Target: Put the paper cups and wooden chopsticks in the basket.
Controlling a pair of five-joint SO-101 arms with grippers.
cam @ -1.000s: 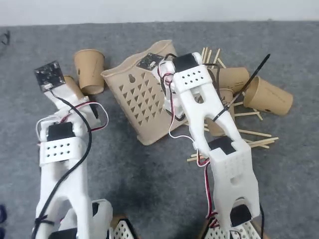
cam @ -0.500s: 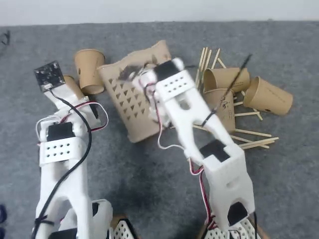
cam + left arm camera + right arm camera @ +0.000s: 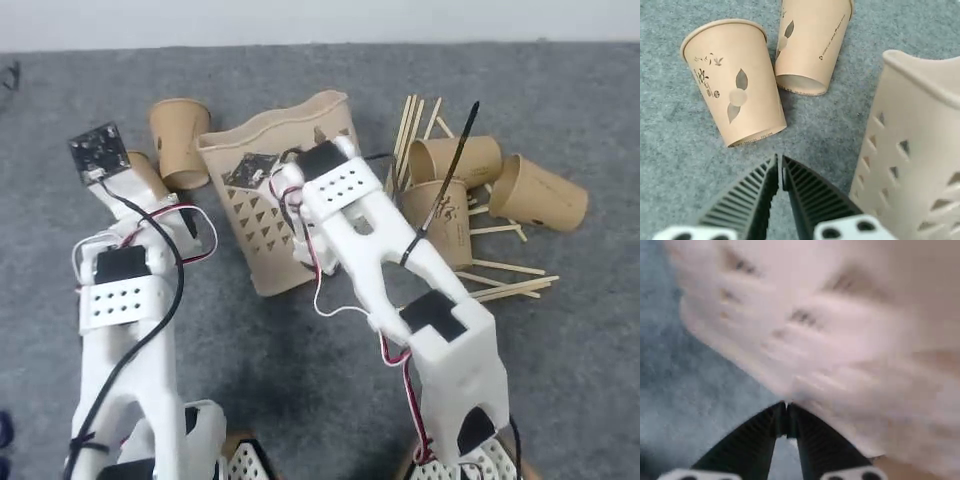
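Left pincer (image 3: pixel 780 160) together beside paper cup (image 3: pixel 735 107); right pincer (image 3: pixel 786 407) seemingly together at basket (image 3: pixel 840 315).

basket (image 3: pixel 265 200) mid-table; two cups (image 3: pixel 178 140) at its left, three cups (image 3: pixel 535 193) and chopsticks (image 3: pixel 500 285) at its right

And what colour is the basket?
The basket is beige, with triangular holes; clearest in the left wrist view.

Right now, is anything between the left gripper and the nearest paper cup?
Nothing visible does. Bare carpet lies between the left gripper and the nearest paper cup; the basket stands off to the side.
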